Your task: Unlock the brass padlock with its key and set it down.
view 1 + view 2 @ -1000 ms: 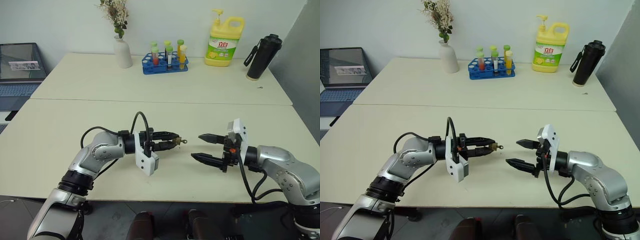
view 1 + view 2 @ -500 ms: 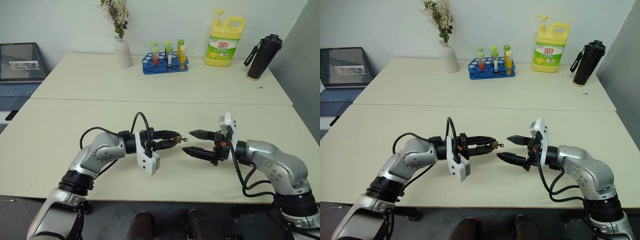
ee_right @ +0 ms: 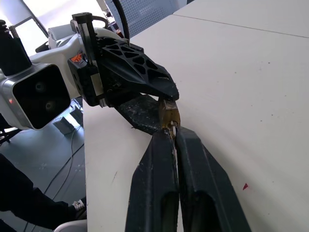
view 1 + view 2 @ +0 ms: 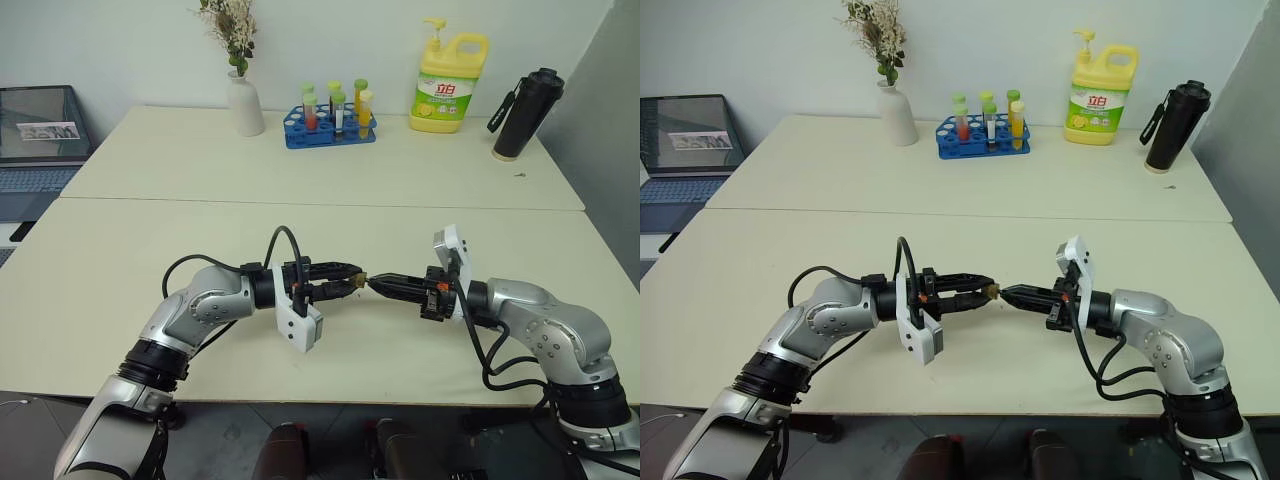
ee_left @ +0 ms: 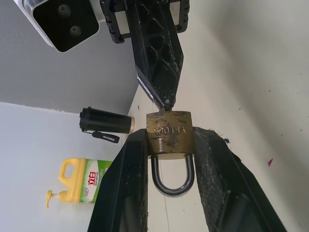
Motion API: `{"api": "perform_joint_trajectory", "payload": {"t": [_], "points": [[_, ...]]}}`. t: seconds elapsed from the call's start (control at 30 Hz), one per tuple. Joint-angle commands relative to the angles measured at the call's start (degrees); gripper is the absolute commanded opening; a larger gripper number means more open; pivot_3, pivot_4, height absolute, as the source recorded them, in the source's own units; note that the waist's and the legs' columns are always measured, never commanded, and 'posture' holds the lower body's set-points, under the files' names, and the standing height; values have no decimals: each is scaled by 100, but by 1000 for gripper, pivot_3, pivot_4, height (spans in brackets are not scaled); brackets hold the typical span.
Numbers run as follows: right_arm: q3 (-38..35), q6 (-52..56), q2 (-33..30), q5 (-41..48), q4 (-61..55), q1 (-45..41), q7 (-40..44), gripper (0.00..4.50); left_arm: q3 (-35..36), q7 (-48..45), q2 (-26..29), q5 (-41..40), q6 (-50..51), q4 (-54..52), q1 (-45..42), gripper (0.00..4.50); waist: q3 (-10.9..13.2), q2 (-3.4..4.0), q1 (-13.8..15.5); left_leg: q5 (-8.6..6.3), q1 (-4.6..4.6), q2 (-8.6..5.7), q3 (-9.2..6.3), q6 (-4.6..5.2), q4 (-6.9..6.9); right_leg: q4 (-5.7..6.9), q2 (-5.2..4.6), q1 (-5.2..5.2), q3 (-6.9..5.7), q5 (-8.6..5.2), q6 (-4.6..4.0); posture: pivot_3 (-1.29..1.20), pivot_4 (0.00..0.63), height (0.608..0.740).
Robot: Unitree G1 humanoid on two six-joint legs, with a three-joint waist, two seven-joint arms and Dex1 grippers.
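Observation:
My left gripper (image 4: 350, 281) is shut on the brass padlock (image 5: 170, 134), held level above the table's front half. The golden body sits between the two fingers and the silver shackle (image 5: 173, 178) points back toward the wrist. My right gripper (image 4: 373, 284) comes in from the opposite side, tip to tip with the left one. Its fingers (image 3: 153, 180) are shut on the key at the padlock's (image 3: 169, 113) free end. The key is almost wholly hidden between them; a thin silvery edge (image 5: 157, 100) shows in the right wrist view.
Along the far table stand a white vase (image 4: 245, 105), a blue rack of tubes (image 4: 332, 125), a yellow detergent bottle (image 4: 450, 85) and a black flask (image 4: 522, 115). A laptop (image 4: 35, 140) sits at far left. The cream table (image 4: 130, 260) lies bare under both grippers.
My right gripper has moved left to the padlock and gone from wide open to shut on the key sticking out of it. The left gripper kept still with the padlock.

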Motion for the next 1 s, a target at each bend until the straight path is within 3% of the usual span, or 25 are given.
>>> {"api": "perform_joint_trajectory", "payload": {"t": [0.03, 0.43, 0.63, 1.0], "points": [[-61, 130, 63, 339, -62, -190, 128, 0, -22, 125, 29, 22, -83, -149, -97, 962, 0, 0, 0, 0, 0, 0, -1, 0, 0, 0, 0, 0, 0, 0, 0, 0, 150, 740], [-500, 2109, -175, 1649, 825, -1130, 155, 0, -35, 501, 103, 463, -659, 52, -208, 962, 0, 0, 1, 0, -1, 1, 0, 0, 0, 0, -13, 0, -1, 13, -22, 0, 150, 740], [-816, 3305, 72, 2075, 1637, -1769, -273, 0, -29, 828, 129, 818, -777, 110, -217, 962, 0, 0, -1, 0, -1, 3, 6, 0, -2, 0, -14, -1, -1, 14, -24, 0, 150, 740], [-1045, 3799, 355, 2076, 1819, -2012, -585, 0, -62, 1184, 184, 1107, -766, 125, -179, 962, 0, 1, -5, 0, -5, 1, 3, 0, -3, -1, -17, -4, -2, 14, -23, 0, 150, 740]]}}
